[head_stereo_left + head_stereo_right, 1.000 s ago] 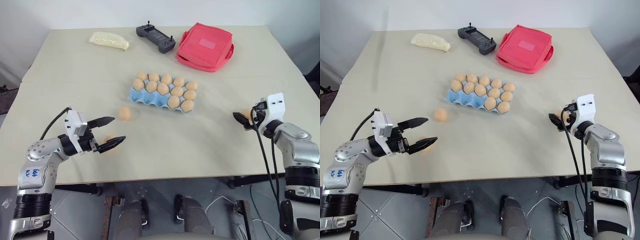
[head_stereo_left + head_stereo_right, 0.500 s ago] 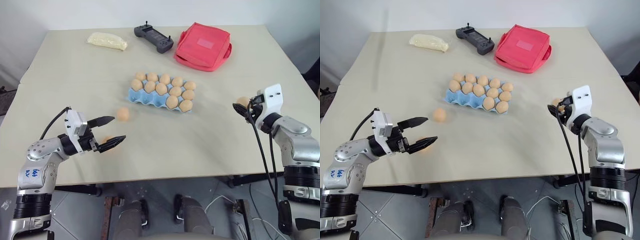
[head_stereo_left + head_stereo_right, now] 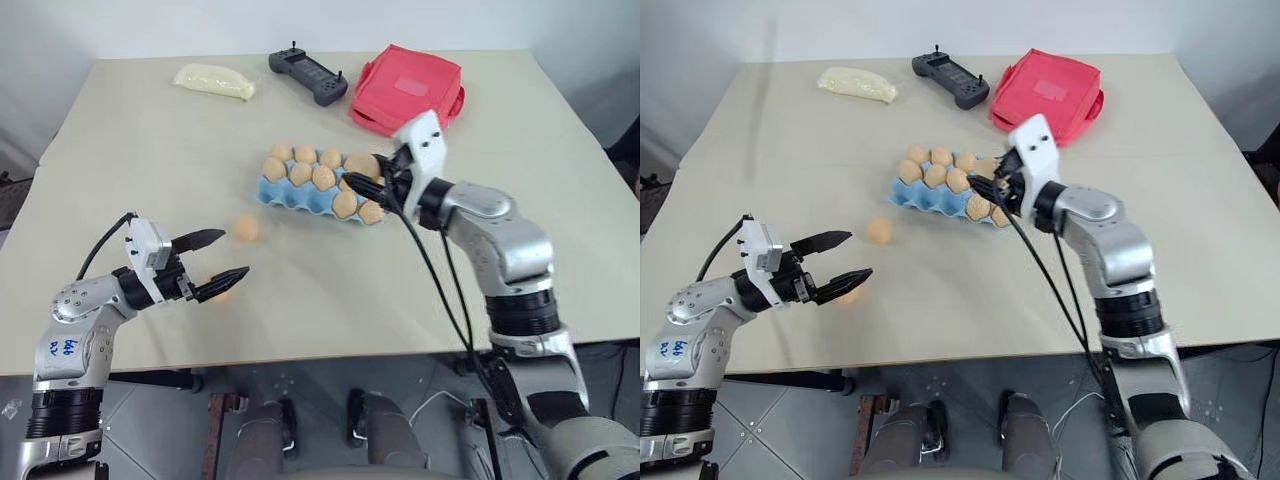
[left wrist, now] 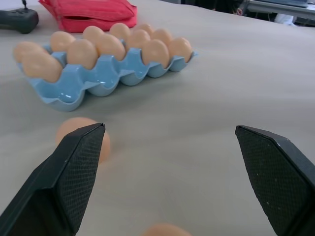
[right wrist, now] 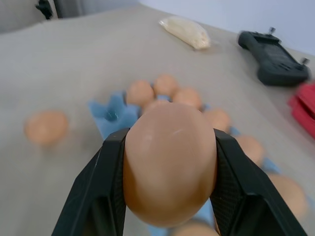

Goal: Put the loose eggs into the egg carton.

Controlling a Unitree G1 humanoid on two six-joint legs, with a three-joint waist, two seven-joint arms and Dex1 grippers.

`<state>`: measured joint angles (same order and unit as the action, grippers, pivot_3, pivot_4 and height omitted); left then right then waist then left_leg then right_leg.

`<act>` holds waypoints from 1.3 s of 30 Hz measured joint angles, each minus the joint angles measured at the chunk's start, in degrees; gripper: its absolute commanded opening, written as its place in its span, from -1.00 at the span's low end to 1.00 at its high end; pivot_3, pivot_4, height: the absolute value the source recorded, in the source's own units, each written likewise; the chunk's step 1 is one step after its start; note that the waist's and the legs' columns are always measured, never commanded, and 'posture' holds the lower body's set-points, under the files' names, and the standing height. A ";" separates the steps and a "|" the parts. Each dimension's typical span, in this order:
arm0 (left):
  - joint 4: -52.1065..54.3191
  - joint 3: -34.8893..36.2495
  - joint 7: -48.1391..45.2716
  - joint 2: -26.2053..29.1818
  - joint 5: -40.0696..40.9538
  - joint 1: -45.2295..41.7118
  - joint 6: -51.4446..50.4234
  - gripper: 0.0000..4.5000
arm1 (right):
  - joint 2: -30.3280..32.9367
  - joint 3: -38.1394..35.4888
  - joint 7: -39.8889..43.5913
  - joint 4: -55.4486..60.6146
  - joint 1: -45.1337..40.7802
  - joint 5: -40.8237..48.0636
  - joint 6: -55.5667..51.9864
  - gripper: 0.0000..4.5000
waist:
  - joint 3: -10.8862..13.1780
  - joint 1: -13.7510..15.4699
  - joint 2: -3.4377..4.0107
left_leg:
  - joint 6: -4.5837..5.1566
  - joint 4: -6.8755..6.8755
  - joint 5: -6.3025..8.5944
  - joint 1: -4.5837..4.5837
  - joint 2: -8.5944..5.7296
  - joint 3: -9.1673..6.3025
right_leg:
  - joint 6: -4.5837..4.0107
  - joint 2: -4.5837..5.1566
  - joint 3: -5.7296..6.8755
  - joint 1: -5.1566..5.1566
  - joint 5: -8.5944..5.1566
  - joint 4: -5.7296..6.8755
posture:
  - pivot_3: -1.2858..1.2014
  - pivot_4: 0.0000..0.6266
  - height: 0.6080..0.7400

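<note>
Carrying one egg [image 5: 169, 162] clamped between its fingers, the right gripper [image 3: 362, 180] hangs over the egg carton [image 3: 300, 193]; next it must find an empty cup and lower gently; the left gripper [image 3: 222, 258], jaws wide, waits beside two loose eggs [image 3: 246, 228] on the table [image 3: 330, 280].

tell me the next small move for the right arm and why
Probably carry on toward the carton's free cups and lower. The right gripper is shut on an egg and hangs above the filled end of the egg carton, whose empty cups show at the far end; which cup it is over I can't tell.
</note>
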<state>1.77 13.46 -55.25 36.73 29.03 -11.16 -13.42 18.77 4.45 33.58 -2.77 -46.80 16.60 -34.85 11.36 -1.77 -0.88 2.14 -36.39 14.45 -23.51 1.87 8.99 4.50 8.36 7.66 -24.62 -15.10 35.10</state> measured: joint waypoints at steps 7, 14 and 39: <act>2.45 1.52 1.69 0.00 0.05 3.06 0.20 1.00 | -8.67 3.99 -1.99 -16.90 -4.31 -5.98 9.75 -0.20 | 0.00 -0.27 0.00 | -0.04 0.05 -0.07 -0.03 0.01 0.16 | 0.06 -0.08 0.06 -0.05 0.03 0.04 | 0.03 -0.52 1.00; 4.45 2.31 2.73 0.01 0.10 5.03 0.20 1.00 | -12.00 4.12 -2.56 -27.91 -7.49 -8.83 16.81 -0.05 | 0.00 -0.62 0.00 | -0.11 0.06 -0.06 -0.01 0.06 0.19 | 0.06 -0.16 0.04 -0.07 0.03 0.04 | 0.03 -0.52 1.00; 4.44 2.41 5.43 -0.07 0.11 4.48 0.16 1.00 | 4.37 1.15 9.83 0.02 6.98 -4.00 11.82 0.99 | 0.00 -1.05 -0.01 | -0.31 0.15 0.08 -0.01 0.10 0.20 | 0.06 -0.10 -0.05 -0.11 0.03 -0.10 | 0.03 -0.52 1.00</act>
<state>6.22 15.87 -49.82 36.66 29.14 -6.67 -13.26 23.15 5.59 43.41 -2.75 -39.81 12.60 -23.03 11.36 -2.82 -0.89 1.82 -36.25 14.53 -23.52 1.96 9.18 4.56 8.25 7.60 -24.73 -15.07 35.01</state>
